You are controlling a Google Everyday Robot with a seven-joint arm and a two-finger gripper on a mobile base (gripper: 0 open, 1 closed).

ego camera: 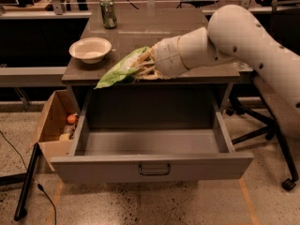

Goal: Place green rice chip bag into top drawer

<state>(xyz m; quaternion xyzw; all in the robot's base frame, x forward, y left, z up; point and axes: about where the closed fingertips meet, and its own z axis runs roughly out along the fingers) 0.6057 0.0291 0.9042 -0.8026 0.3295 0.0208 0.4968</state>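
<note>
A grey counter on a speckled floor, its top drawer standing wide open below. A white arm reaches in from the right. The green rice chip bag — crumpled light-green foil — hangs past the counter's front edge above the drawer's back left, long axis slanting down-left. The gripper holds its upper right end, jaws pinched on the foil.

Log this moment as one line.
hand: gripping chip bag at table front edge | chip bag: jutting out above drawer | drawer: open | status: chip bag not yet placed
</note>
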